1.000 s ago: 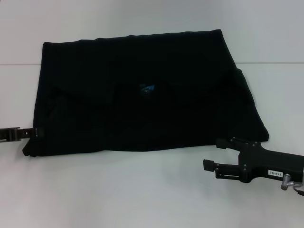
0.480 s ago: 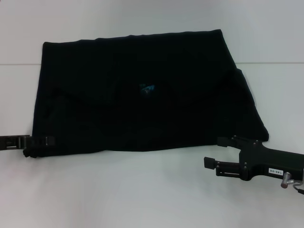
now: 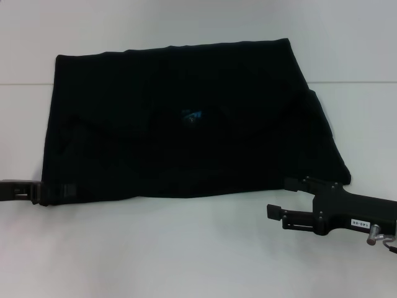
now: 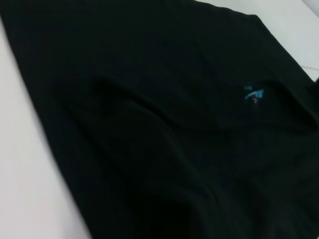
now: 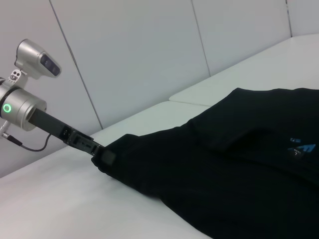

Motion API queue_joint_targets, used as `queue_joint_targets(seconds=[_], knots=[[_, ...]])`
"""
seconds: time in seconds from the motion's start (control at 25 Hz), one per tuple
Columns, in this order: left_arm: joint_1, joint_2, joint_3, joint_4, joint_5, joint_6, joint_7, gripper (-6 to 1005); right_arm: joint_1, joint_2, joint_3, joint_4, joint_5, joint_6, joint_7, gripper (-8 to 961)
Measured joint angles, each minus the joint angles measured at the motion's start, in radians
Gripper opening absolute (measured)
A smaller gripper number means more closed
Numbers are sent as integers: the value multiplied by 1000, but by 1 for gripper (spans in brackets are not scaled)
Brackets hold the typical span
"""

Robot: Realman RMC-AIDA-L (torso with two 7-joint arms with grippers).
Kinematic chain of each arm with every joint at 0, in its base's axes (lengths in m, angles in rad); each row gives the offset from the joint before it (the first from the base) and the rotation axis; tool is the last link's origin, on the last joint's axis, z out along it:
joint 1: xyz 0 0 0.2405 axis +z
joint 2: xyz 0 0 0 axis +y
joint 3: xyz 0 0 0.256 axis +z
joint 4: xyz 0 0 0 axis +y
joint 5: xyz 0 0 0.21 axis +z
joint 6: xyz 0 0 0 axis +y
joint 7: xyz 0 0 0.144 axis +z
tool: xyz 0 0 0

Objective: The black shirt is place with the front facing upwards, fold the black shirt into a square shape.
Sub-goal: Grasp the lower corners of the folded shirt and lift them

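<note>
The black shirt [image 3: 186, 118] lies spread flat on the white table [image 3: 186, 248], filling the middle of my head view from about nine o'clock across to three o'clock, already folded into a broad, roughly four-sided shape. A small blue mark [image 3: 192, 115] shows near its centre.

My left gripper [image 3: 53, 189] sits at the shirt's near left corner, at about eight o'clock of the cloth. My fingers are right at the hem and touching the fabric, with the edge bunched around them; in my right wrist view the tip [image 5: 104, 157] is buried in that corner. I cannot tell whether the fingers are closed on the cloth or merely against it.

My right gripper [image 3: 280, 198] hovers at about five o'clock of the shirt, just beside the near right corner. Its two fingers stand apart, one at the hem and one over bare table, with nothing between them.
</note>
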Motion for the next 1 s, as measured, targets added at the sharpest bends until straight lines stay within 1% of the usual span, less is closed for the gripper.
queue_joint_targets(seconds=[0.08, 0.2, 0.28, 0.48, 0.6, 0.68, 0.72, 0.8, 0.92, 1.0], knots=[[6, -13, 6, 21, 0, 9, 45, 636, 0, 0, 0, 0, 0, 2, 1, 927], [11, -20, 22, 38, 0, 9, 57, 601, 0, 0, 0, 0, 0, 5, 5, 927], [11, -20, 25, 40, 0, 6, 55, 578, 0, 0, 0, 0, 1, 6, 10, 927], [6, -13, 24, 35, 1, 13, 50, 322, 0, 0, 0, -3, 1, 7, 12, 927], [6, -13, 22, 34, 1, 10, 50, 210, 1, -2, 0, -11, 2, 7, 24, 926], [6, -13, 20, 34, 1, 10, 50, 135, 3, -9, 3, -18, 4, 6, 54, 925], [6, -13, 20, 34, 2, 9, 50, 98, 4, -16, 8, -25, 6, 5, 78, 924], [6, -13, 20, 34, 2, 10, 50, 73, 4, -30, 17, -61, 4, 1, 158, 923], [6, -13, 19, 33, 2, 9, 50, 36, 3, -68, 13, -182, -17, -1, 374, 922], [6, -13, 18, 33, 2, 9, 50, 36, 12, -105, 1, -264, -61, -7, 559, 920]])
